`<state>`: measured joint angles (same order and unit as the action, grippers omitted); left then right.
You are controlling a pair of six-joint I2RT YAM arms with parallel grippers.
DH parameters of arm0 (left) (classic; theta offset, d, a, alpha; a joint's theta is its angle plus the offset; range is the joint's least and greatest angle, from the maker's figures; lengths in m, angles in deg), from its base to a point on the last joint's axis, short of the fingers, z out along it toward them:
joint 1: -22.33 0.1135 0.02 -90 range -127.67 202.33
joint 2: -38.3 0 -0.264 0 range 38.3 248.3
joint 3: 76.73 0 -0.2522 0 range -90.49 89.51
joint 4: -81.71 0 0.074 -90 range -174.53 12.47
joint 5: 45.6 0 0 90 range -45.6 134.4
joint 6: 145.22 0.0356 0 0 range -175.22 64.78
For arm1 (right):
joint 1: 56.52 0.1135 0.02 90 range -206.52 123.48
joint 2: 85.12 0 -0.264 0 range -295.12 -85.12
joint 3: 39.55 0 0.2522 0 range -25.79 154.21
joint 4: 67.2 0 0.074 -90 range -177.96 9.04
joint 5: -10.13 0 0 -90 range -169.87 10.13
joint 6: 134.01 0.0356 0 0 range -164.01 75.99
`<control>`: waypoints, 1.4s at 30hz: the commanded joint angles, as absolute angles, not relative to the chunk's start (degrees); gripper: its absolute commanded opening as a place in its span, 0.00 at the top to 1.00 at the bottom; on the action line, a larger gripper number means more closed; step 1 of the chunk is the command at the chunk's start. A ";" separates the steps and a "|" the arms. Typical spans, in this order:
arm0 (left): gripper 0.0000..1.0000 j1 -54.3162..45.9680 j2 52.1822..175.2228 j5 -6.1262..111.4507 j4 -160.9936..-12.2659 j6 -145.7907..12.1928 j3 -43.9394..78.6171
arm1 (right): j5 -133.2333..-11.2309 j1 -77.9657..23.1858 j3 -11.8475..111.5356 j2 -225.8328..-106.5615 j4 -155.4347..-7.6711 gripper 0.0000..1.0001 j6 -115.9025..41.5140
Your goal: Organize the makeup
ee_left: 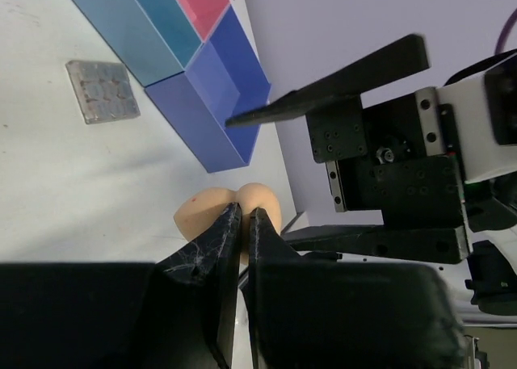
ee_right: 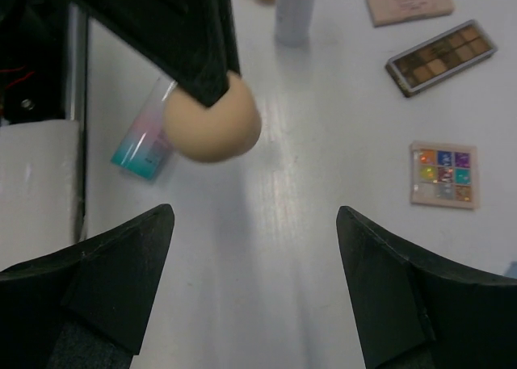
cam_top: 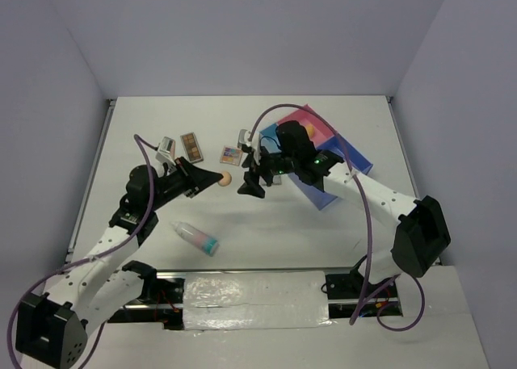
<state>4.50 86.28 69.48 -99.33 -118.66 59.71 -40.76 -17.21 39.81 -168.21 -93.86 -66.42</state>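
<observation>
My left gripper (cam_top: 212, 178) is shut on a tan egg-shaped sponge (cam_top: 226, 178) and holds it above the table. In the left wrist view the fingertips (ee_left: 230, 217) pinch the sponge (ee_left: 200, 217). My right gripper (cam_top: 249, 179) is open and empty just right of the sponge, facing it. In the right wrist view the sponge (ee_right: 214, 120) hangs ahead of the open gripper (ee_right: 254, 288). A teal-capped tube (cam_top: 196, 237) lies near the front. Brown (cam_top: 191, 147) and multicoloured (cam_top: 232, 155) palettes lie behind. A grey palette (ee_left: 101, 90) lies by the tray.
The pink-and-blue compartmented tray (cam_top: 343, 155) stands at the right, with a second sponge (cam_top: 309, 132) in it. A white bottle (ee_right: 295, 10) and a peach palette (ee_right: 408, 3) show in the right wrist view. White walls close the table's sides and back.
</observation>
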 commanded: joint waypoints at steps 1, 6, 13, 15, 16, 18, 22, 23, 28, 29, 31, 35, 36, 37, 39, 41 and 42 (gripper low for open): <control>1.00 2.20 87.60 67.43 -106.84 -120.08 58.83 | -52.50 -14.60 42.41 -168.17 -87.20 0.12 -65.01; 1.00 0.71 90.06 67.25 -109.04 -120.26 58.48 | -57.46 -10.29 41.53 -167.12 -83.68 0.13 -68.26; 1.00 0.70 91.99 67.95 -109.84 -119.82 57.69 | -56.58 -9.85 42.32 -168.26 -84.82 0.24 -69.32; 1.00 0.70 92.52 68.57 -110.28 -119.99 57.69 | -56.14 -9.76 42.41 -168.44 -85.09 0.38 -69.50; 1.00 0.70 92.96 68.74 -110.54 -119.99 57.69 | -56.23 -9.67 42.50 -168.61 -85.18 0.50 -69.50; 1.00 0.70 93.32 69.01 -110.45 -119.91 57.43 | -55.97 -9.67 42.67 -168.87 -85.70 0.60 -69.50; 1.00 0.70 94.63 69.71 -110.54 -119.56 56.81 | -54.74 -9.67 42.68 -168.79 -86.58 0.74 -69.67; 1.00 0.70 94.90 69.80 -110.63 -119.56 56.73 | -54.56 -9.67 42.59 -168.79 -86.76 0.76 -69.67; 0.57 0.70 95.86 70.59 -106.42 -117.19 54.01 | -55.09 -9.76 41.54 -168.26 -87.20 0.80 -69.85; 0.35 0.70 95.86 70.33 -103.80 -115.70 52.61 | -55.17 -9.76 40.84 -167.91 -87.37 0.80 -69.94; 0.24 0.70 95.69 69.54 -100.80 -114.20 51.28 | -55.44 -9.85 39.70 -167.38 -87.55 0.80 -70.29; 0.11 0.79 94.29 66.03 -95.79 -109.99 48.73 | -56.23 -10.28 37.67 -165.89 -88.25 0.80 -70.20; 0.11 0.79 93.85 64.46 -93.43 -109.19 47.42 | -56.32 -10.46 37.32 -165.63 -88.34 0.80 -69.94; 0.11 0.79 93.67 63.48 -92.01 -108.40 46.71 | -56.41 -10.90 36.79 -165.36 -88.51 0.80 -69.07; 0.11 0.79 92.97 61.64 -89.29 -106.03 44.52 | -56.23 -13.09 36.53 -164.66 -89.22 0.80 -67.92; 0.12 0.79 92.18 58.12 -84.89 -103.66 42.50 | -56.23 -15.89 36.09 -163.87 -89.74 0.80 -66.43; 0.13 0.88 91.74 56.89 -82.88 -102.86 41.79 | -56.23 -17.22 35.82 -163.61 -89.83 0.80 -65.81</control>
